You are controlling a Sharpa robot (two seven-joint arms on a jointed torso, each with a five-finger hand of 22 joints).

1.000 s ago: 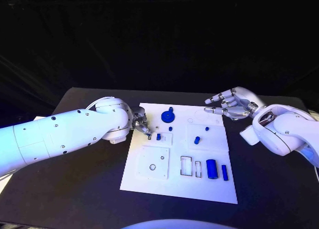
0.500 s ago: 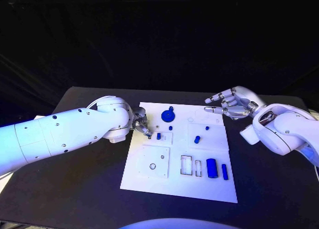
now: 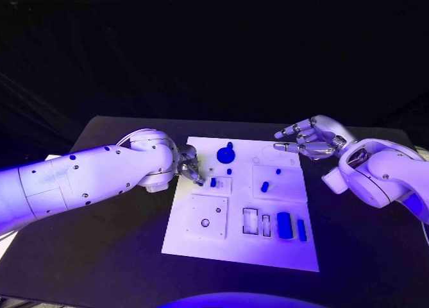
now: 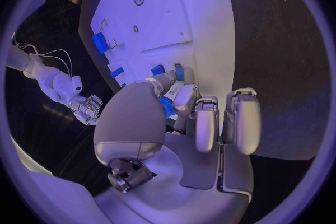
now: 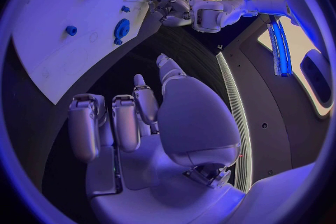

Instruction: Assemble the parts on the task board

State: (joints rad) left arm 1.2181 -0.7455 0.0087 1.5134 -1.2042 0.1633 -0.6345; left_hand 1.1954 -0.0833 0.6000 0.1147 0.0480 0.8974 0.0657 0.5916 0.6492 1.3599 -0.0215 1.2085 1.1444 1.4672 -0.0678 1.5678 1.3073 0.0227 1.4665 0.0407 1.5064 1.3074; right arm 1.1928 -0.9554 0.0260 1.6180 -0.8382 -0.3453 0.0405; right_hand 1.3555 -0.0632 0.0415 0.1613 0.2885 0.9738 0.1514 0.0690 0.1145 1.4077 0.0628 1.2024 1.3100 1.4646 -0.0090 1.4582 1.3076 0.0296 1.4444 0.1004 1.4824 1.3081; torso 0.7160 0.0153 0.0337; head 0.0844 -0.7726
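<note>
Board point(image 3: 270, 247) sits white in the middle of the black desk point(image 3: 103, 256), and I've got blue parts scattered over it. My left hand point(image 3: 188, 168) is down at the board's left edge, fingers curled in around a small blue part point(image 4: 167, 106); the left wrist view shows it pinched between thumb and fingertips, right beside another short peg point(image 3: 213, 183) standing in a small square recess. My right hand point(image 3: 310, 141) hovers over the board's far right corner, palm turned inward, fingers spread and loosely bent, nothing in it (the right wrist view agrees, just bare fingers above dark desk).

On the board: a round blue knob point(image 3: 226, 154) near the far edge, a tiny peg point(image 3: 229, 171) just in front of it, another tiny one point(image 3: 277, 171) to its right, and a slanted short cylinder point(image 3: 265, 187) near the middle. Toward the near right corner, a fat blue bar point(image 3: 285, 225) lies beside a thinner one point(image 3: 302, 230), with two empty rectangular slots point(image 3: 250, 221) just left of them. A raised square plate with a round hole point(image 3: 206, 223) takes the near left.
</note>
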